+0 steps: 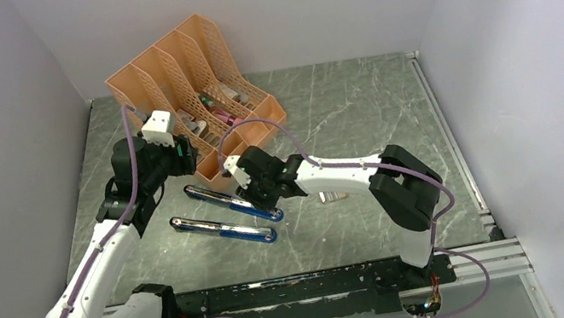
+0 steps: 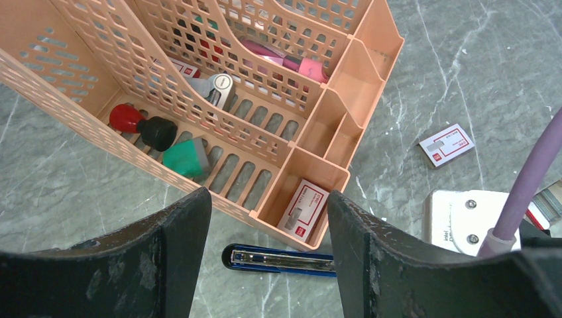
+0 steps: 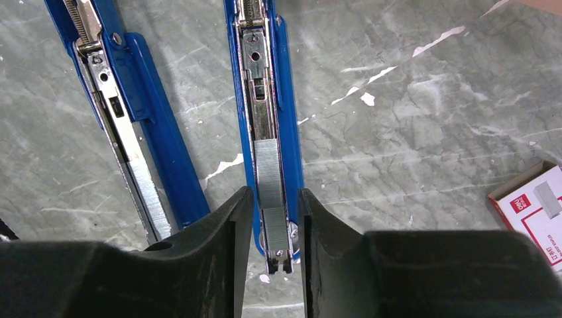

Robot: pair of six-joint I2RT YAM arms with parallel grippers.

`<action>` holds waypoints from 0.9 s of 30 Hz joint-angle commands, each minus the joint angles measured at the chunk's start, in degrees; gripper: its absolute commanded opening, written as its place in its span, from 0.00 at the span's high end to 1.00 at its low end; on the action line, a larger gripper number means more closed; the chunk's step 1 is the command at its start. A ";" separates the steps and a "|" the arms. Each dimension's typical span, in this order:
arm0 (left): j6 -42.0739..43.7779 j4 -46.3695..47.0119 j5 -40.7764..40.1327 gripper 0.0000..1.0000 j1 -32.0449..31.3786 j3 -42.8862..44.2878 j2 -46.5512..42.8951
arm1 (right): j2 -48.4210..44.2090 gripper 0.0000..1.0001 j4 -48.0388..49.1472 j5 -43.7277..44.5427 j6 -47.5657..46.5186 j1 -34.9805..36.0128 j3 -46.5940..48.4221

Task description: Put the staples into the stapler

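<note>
Nearby: orange organizer (image 1: 129, 85) (staple box (image 3: 533, 202) near stapler (image 3: 265, 112)).

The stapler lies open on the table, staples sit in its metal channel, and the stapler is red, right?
Not red: the stapler is blue. The right wrist view shows it lying open on the table, with the staples sitting in its metal channel.

bench (image 1: 340, 115): grey, veined | rack (image 1: 130, 89): orange | stapler (image 1: 225, 229): opened, just before rack | box (image 2: 447, 144): right of rack, apart
</note>
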 commanded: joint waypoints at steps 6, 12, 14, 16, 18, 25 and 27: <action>0.56 0.62 -0.65 0.31 0.62 -0.28 -0.61 | -5.41 0.63 8.42 -1.68 3.72 -1.02 -3.77; 0.56 0.59 -0.76 0.31 0.60 -0.24 -0.58 | -4.40 0.62 9.21 -0.25 5.28 -2.24 -3.32; 0.56 0.57 -0.85 0.31 0.59 -0.28 -0.59 | -3.41 0.62 8.17 -0.09 5.06 -2.59 -2.68; 0.56 0.56 -0.88 0.31 0.59 -0.31 -0.56 | -2.89 0.62 7.33 -0.20 4.62 -2.63 -2.37; 0.55 0.60 -0.83 0.31 0.62 -0.37 -0.50 | -3.19 0.62 7.01 -0.15 4.73 -2.64 -2.99; 0.56 0.59 -0.58 0.31 0.59 -0.30 -0.39 | -5.45 0.62 5.53 -0.16 4.85 -2.62 -5.58; 0.56 0.66 -0.65 0.31 0.59 -0.30 -0.36 | -6.02 0.62 5.04 -0.58 4.69 -2.63 -6.18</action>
